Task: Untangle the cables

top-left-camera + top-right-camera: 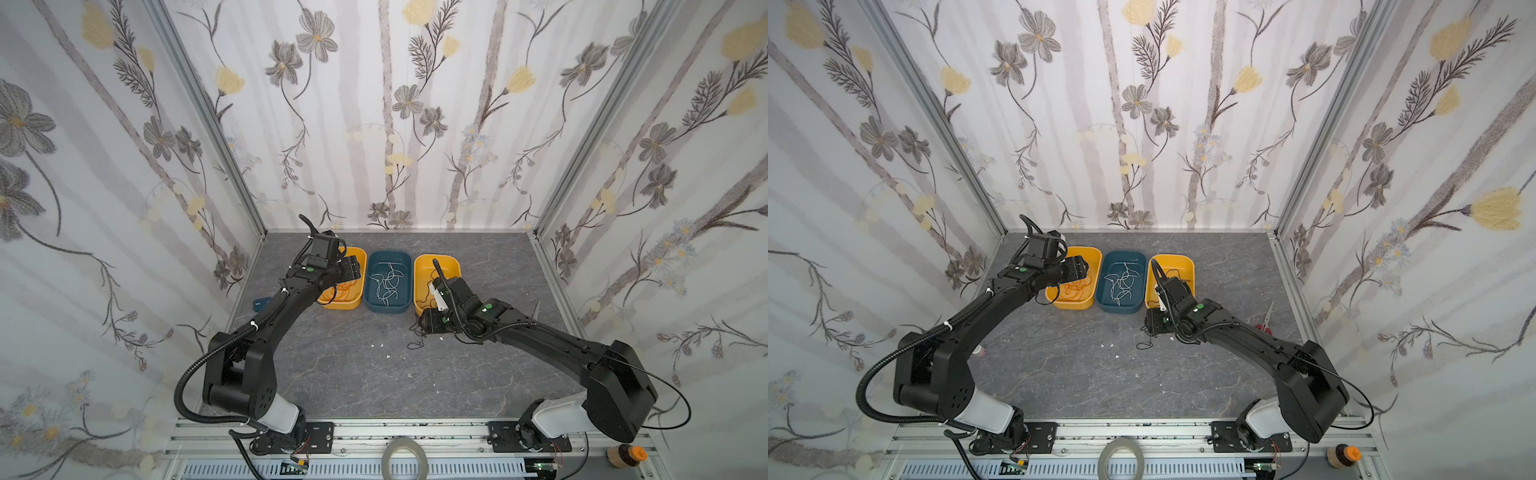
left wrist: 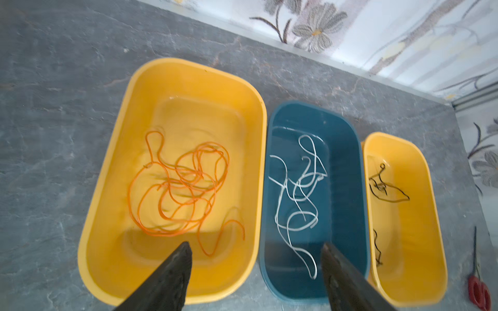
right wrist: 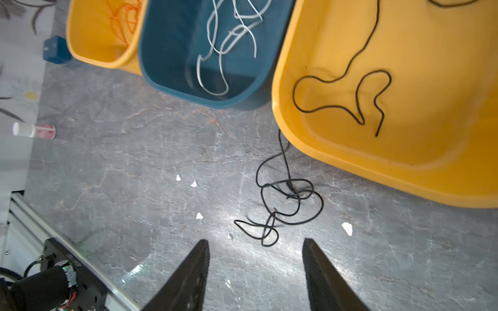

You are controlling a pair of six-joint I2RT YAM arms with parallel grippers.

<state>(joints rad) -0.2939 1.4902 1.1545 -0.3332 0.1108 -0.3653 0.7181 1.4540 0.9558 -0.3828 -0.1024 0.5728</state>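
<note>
On the grey surface, just in front of the right yellow tray, a knotted black cable lay in a heap. Your right tool hung just short of it, jaws parted and gripping nothing. Your left tool stood wide open and empty above the left yellow tray and the blue tray; orange cables lay in the first, white cables in the blue one, and a loose black cable inside the right yellow tray.

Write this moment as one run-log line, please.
left jaws: open, empty | right jaws: open, empty | orange cables: left yellow tray | white cables: blue tray | black tangle: on table
</note>
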